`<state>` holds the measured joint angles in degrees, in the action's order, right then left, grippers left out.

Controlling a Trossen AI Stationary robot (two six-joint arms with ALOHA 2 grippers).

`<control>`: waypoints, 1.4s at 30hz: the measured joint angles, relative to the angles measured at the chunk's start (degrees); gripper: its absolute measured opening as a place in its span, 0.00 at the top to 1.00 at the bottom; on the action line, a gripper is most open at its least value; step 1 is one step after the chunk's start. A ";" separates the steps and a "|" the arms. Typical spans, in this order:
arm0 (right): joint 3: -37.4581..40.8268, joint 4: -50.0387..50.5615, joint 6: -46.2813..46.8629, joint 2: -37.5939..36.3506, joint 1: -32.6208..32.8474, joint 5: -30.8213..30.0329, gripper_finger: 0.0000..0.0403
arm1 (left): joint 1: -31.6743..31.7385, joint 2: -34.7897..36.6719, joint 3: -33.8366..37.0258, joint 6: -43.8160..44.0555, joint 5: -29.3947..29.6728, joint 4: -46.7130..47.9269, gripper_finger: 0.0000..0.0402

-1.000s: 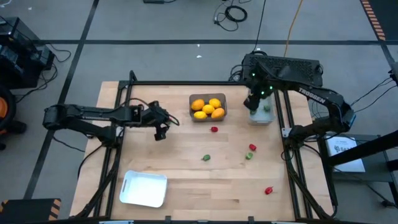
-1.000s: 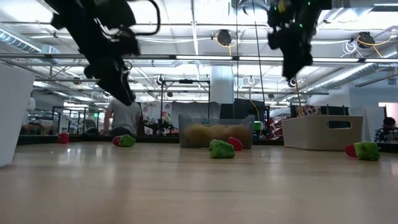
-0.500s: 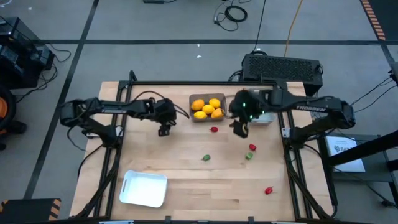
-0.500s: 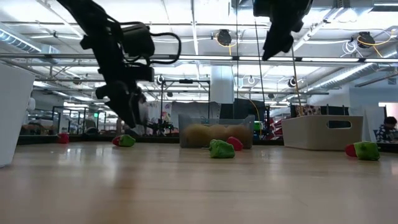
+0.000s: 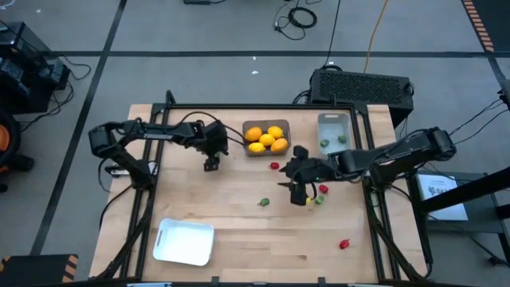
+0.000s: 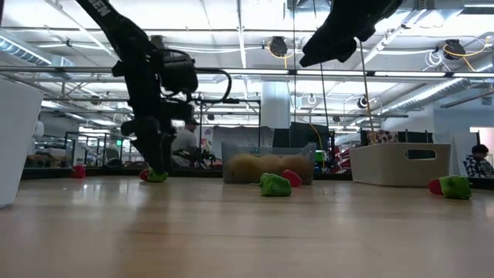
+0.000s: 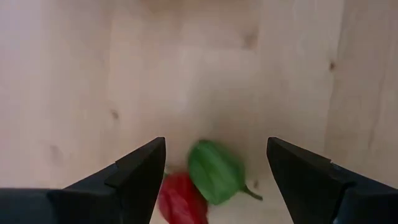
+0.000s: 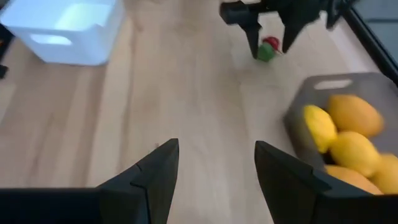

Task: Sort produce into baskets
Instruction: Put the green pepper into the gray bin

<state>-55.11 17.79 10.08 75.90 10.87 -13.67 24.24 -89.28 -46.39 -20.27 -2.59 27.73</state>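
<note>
left gripper (image 7: 214,155) open, now low over green piece (image 7: 214,171) | right gripper (image 8: 214,163) open, empty, left pale bin (image 5: 332,132) | next pick imminent

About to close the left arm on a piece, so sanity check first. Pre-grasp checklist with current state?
1. Left gripper jaws open: ok.
2. Green piece between the jaws: ok, roughly centred.
3. Red piece clear of the grasp: not ok, it lies against the green piece, near one jaw.
4. Jaws low enough to close: cannot tell; low view shows them near the table.
5. Right gripper out of the way: ok, over mid-table, open, empty.
6. Pale bin unobstructed: ok.
</note>
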 joint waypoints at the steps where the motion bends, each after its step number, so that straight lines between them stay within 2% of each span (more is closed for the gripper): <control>1: 0.95 -1.67 0.13 0.00 0.44 -0.04 0.50 | 0.11 -0.54 0.00 0.00 -0.19 0.16 0.28; 4: 3.08 -5.01 0.44 0.03 1.21 0.04 0.50 | 0.13 -1.75 0.00 0.01 -0.25 0.53 0.28; 15: 3.27 -6.22 0.24 0.02 1.25 0.09 0.50 | 0.14 -3.21 -0.02 0.44 -0.26 1.12 0.30; 33: 3.27 -5.38 1.05 0.02 1.25 0.17 0.50 | 0.12 -2.85 0.07 1.50 -0.20 1.52 0.65; 39: 3.27 -1.37 3.02 0.02 1.25 0.22 0.50 | 0.12 -0.47 -1.55 3.25 0.35 1.77 0.71; 42: 3.30 0.40 4.66 0.02 1.25 0.19 0.50 | 0.00 1.50 -2.88 4.05 -1.82 1.71 0.71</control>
<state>-51.81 18.19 14.74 75.92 12.12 -13.48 24.24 -87.78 -49.27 -16.22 -4.41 29.44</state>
